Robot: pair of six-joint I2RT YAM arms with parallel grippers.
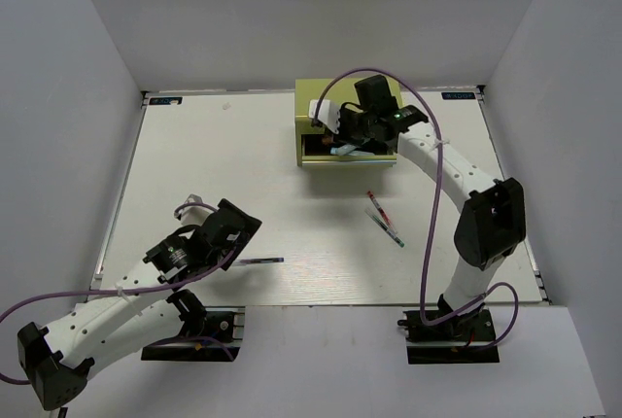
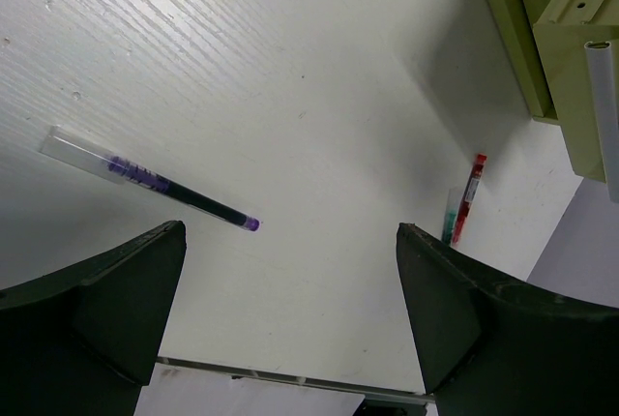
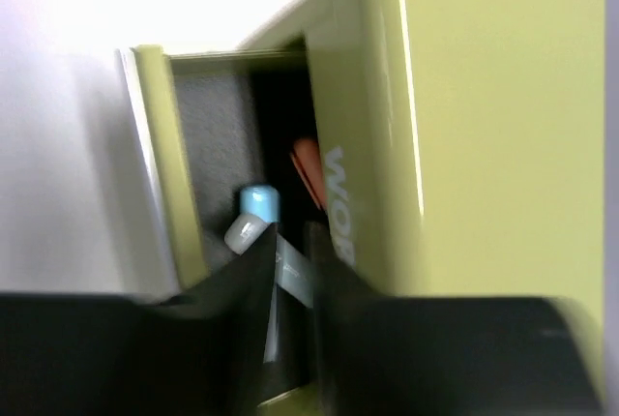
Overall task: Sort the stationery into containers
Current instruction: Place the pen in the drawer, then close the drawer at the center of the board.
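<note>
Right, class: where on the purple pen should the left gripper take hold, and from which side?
Mid-barrel of the pen, from straight above, closing across its width: it is thin, lies flat on the table, nothing touching it.

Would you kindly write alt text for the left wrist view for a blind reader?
A dark pen lies on the white table ahead of the open left gripper; a red pen and the yellow-green chest lie beyond.

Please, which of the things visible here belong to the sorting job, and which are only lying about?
Job: tool chest, blue-capped marker, purple pen, red pen, green pen.
Lying about: purple cable, corner label.
</note>
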